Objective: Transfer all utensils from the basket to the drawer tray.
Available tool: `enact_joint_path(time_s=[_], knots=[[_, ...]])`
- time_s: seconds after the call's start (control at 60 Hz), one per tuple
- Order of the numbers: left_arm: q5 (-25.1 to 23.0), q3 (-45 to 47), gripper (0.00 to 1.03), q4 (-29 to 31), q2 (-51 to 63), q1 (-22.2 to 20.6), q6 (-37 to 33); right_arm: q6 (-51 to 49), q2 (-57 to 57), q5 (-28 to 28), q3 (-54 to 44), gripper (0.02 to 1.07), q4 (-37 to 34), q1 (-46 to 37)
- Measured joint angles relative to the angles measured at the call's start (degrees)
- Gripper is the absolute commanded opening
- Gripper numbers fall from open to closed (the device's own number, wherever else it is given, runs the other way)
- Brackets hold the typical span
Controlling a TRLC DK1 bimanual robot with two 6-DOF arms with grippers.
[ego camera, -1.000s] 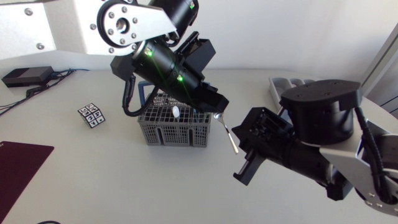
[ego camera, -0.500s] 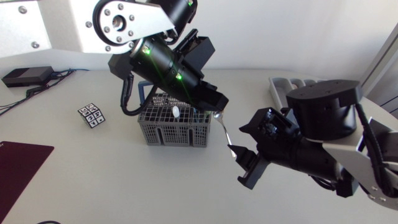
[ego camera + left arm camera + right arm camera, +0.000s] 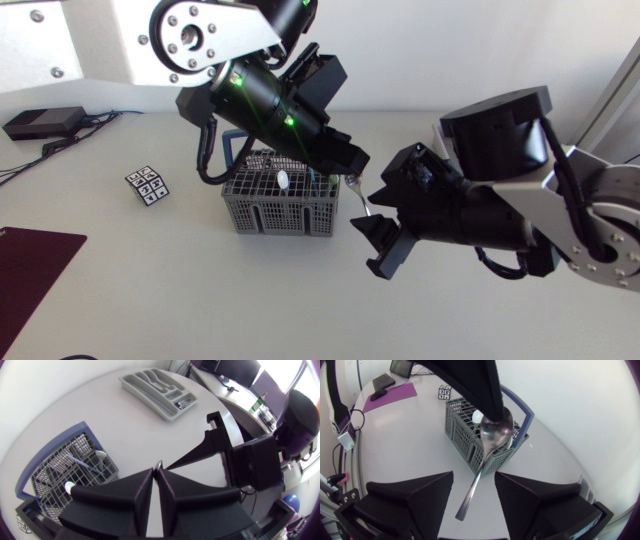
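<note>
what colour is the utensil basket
The basket is grey mesh with a blue handle. It shows best in the right wrist view.

We look down from overhead, and closely from behind our left claw [image 3: 156, 474] and right claw [image 3: 474, 482], sharing the basket [image 3: 462, 435] ahead.

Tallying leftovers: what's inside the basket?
Inside the basket: a white-tipped utensil and a blue-handled utensil. The left arm covers its far side in the head view, so the full count is unclear.
</note>
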State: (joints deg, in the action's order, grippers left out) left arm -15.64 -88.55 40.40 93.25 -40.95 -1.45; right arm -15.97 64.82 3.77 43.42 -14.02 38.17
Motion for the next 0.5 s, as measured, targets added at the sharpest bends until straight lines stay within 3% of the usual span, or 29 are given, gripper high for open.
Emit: enact_joint_path(time_s=[0.117,0.317,0.5], knots=[[0.00,0.11,0.11,-0.63,0.00,0.00,0.00,1.49,1.84,3.45,2.05,0.42,-1.29,-3.15],[0.00,0.22,0.11,-1.77,0.00,0.00,0.39,2.56,2.80,5.09,3.04,0.15,-1.73,-4.92],[0.00,0.24,0.12,-1.92,0.00,0.00,0.42,2.58,2.95,5.84,3.04,0.09,-2.14,-4.92]])
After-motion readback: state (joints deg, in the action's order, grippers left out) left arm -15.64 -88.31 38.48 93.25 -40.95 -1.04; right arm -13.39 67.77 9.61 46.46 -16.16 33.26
